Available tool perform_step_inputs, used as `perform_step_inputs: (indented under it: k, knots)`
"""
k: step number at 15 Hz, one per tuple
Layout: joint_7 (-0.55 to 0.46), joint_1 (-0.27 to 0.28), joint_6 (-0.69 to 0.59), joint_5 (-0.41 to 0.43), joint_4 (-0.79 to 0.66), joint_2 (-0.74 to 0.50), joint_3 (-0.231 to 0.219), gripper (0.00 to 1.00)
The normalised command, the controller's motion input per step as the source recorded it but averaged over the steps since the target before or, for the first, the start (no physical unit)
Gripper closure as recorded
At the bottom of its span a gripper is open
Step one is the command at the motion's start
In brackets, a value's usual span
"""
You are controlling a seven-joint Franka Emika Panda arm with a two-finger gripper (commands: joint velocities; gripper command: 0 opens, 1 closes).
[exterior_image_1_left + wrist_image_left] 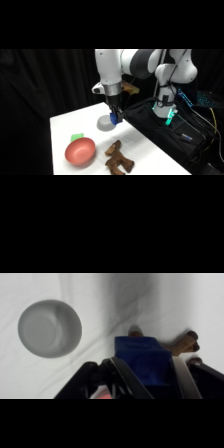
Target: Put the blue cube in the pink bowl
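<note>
Blue cube [141, 360] pinched in my gripper [115, 118], I hang above the grey bowl [105, 122], mid-carry; next, I judge, comes a swing toward the pink bowl [80, 151] on the counter [150, 150], then release.

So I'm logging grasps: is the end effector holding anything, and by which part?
Yes: the end effector holds the blue cube by two opposite side faces, lifted off the table.
</note>
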Motion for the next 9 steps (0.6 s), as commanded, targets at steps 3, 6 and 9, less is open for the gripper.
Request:
perform_step_inputs:
  k: [3,6,9]
  knots:
    - [-0.35,-0.119,-0.32,0.174,0.52,0.24,0.063,0.77]
    - [-0.28,-0.112,-0.30,0.151,0.55,0.29,0.057,0.77]
    - [-0.25,-0.113,-0.30,0.145,0.56,0.30,0.053,0.77]
